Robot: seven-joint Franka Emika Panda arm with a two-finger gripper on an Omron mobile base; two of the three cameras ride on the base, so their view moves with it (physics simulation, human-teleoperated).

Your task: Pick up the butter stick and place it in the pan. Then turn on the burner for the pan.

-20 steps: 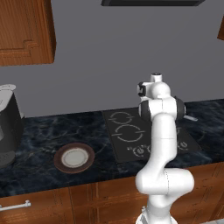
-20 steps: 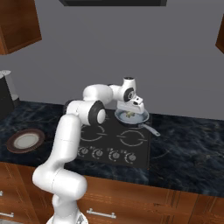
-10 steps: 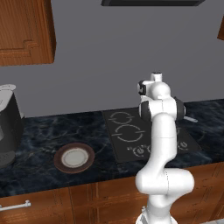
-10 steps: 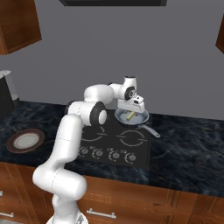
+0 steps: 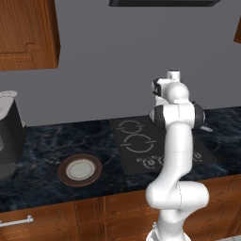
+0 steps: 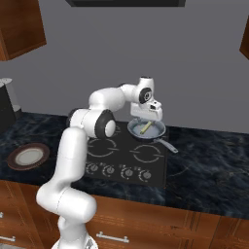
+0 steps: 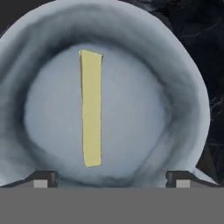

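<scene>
The pale-yellow butter stick (image 7: 91,109) lies flat on the floor of the grey-blue pan (image 7: 183,78), left of its centre in the hand view. My gripper (image 7: 111,178) hangs straight above the pan, open, its two dark fingertips (image 7: 43,177) wide apart and holding nothing. In the right base view the pan (image 6: 156,131) sits on the cooktop's back right burner with the butter stick (image 6: 145,128) inside, and the gripper (image 6: 146,118) hovers just over it. The pan's handle points to the front right.
The black cooktop (image 6: 121,155) has a row of knobs (image 6: 116,170) along its front edge. A brown plate with a white centre (image 5: 80,169) lies on the dark counter to the left. A dark appliance (image 5: 7,136) stands at the far left. Wooden cabinets hang above.
The hand has lifted a little away from the pan. The butter stick stays lying inside the pan, free of the fingers.
</scene>
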